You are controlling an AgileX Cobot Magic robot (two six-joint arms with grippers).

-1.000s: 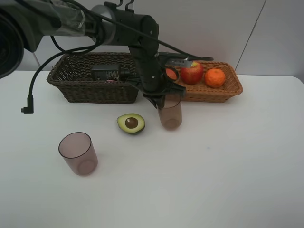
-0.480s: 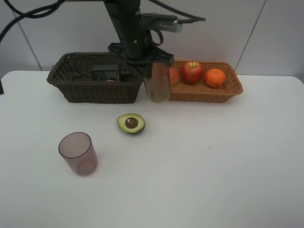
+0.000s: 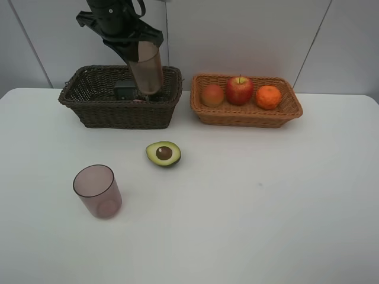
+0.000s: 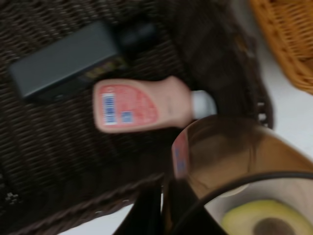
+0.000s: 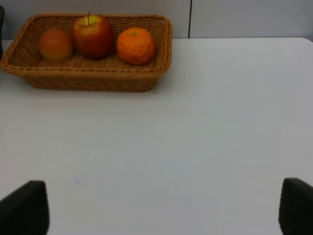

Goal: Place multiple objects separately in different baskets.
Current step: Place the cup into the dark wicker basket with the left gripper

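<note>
While left tool (image 3: pixel 137 46) pinches mauve cup (image 3: pixel 147 71) over dark basket (image 3: pixel 112 115), right tool (image 5: pixel 159 208) gapes empty.

Under your left gripper (image 3: pixel 137 48), which grips the mauve cup (image 3: pixel 147 71), the dark basket (image 3: pixel 118 112) is partly taken. The black bottle (image 4: pixel 68 61) and pink bottle (image 4: pixel 142 105) lie side by side just below the cup. Bare weave shows beyond the pink bottle's cap, toward the light basket (image 3: pixel 249 115). The halved avocado (image 3: pixel 163 153) and second mauve cup (image 3: pixel 96 190) stand on the table, well apart from it. Ahead of your right gripper (image 5: pixel 156 208), with its jaws spread wide, the table (image 5: pixel 205 127) is bare up to the light basket.
</note>
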